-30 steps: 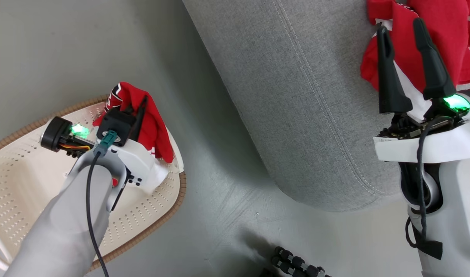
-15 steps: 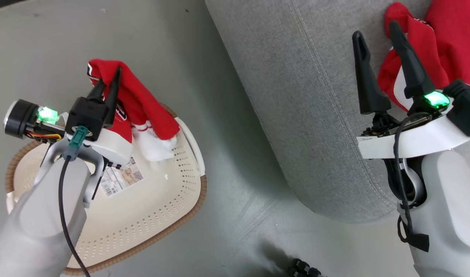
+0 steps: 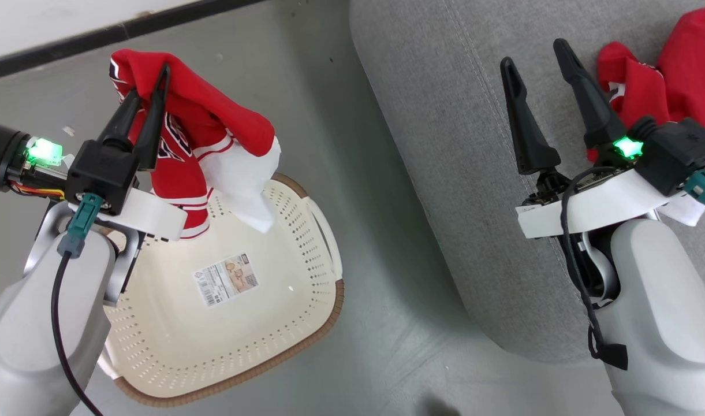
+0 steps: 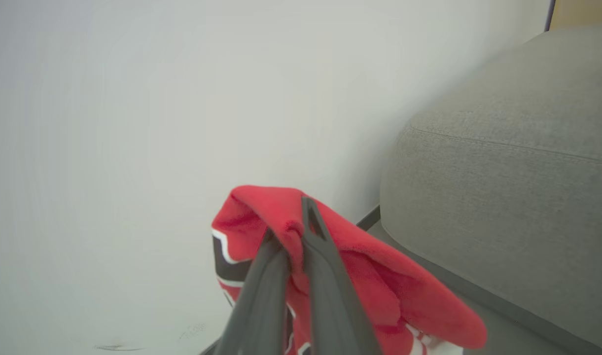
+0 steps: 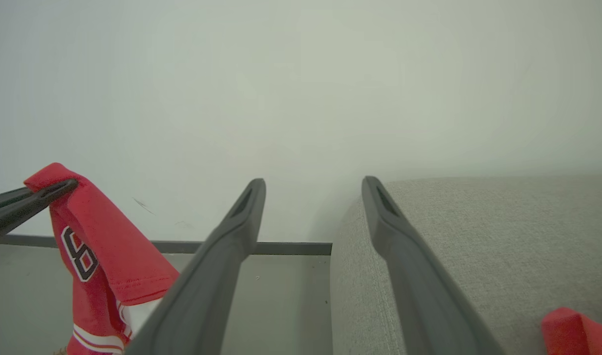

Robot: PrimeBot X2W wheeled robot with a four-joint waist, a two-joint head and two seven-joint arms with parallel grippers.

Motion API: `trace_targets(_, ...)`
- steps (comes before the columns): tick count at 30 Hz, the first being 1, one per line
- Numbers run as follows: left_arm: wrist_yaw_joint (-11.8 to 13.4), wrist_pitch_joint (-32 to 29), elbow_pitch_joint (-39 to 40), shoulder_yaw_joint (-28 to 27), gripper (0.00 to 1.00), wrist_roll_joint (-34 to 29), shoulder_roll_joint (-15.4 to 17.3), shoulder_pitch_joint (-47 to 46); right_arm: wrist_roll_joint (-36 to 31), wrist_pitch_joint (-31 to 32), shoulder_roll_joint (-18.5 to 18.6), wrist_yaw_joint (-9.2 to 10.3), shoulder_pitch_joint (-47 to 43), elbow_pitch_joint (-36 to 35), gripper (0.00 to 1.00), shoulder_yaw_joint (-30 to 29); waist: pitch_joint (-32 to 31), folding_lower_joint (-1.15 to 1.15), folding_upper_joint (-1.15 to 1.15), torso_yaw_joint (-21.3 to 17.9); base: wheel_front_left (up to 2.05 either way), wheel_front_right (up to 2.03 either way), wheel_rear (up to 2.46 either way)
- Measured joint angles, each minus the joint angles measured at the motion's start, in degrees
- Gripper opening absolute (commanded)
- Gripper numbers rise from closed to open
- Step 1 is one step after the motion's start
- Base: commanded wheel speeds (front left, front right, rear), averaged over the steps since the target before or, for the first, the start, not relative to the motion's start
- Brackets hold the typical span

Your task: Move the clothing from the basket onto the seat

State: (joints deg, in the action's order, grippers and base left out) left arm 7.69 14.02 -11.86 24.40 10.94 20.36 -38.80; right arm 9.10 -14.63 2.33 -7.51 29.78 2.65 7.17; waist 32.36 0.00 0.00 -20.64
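Observation:
My left gripper (image 3: pixel 147 81) is shut on a piece of red clothing (image 3: pixel 213 127) with white bands and black lettering. The garment hangs in the air above the far rim of the cream basket (image 3: pixel 306 277), whose bottom is bare except for a barcode sticker. In the left wrist view the two fingers (image 4: pixel 325 266) pinch a fold of the same red fabric (image 4: pixel 379 276). My right gripper (image 3: pixel 537 55) stands open over the grey seat (image 3: pixel 444 115), nothing between its fingers. More red clothing (image 3: pixel 670 86) lies on the seat at the right. The right wrist view shows the hanging garment (image 5: pixel 98 246) at the left.
The basket stands on a grey floor (image 3: pixel 381 277) left of the seat. A pale wall with a dark skirting strip (image 3: pixel 98 40) runs behind. The seat's rounded corner (image 5: pixel 429 236) lies between the two arms.
My left gripper has lifted the red garment up out of the basket, leaving its bottom and sticker bare. The head view has shifted. The right gripper stays open.

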Motion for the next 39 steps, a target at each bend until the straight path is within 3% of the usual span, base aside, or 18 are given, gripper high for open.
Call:
trace_targets(15, -3.21, -4.35, 8.11, 2.32, 0.0, 1.14, 1.59, 3.11, -3.27, 0.0, 2.1, 0.0, -3.27, 5.88, 1.0, 3.6, -9.03, 0.0, 0.0, 5.52, 0.0, 0.0, 0.0)
trace_targets(31, -8.44, -10.51, 15.86, 8.4, 0.0, 2.44, 0.4, 2.99, -5.24, 0.01, 7.31, -0.01, -6.58, 11.2, 1.0, 17.79, -19.4, 0.0, 0.0, 11.51, 0.0, 0.0, 0.0)
trace_targets(39, -9.88, -13.4, 17.82, 10.46, 0.0, 4.74, -0.92, 3.11, -3.31, 0.01, 8.01, -0.02, -8.85, 12.45, 1.0, 26.18, -23.97, 0.0, 0.0, 14.17, 0.0, 0.0, 0.0)
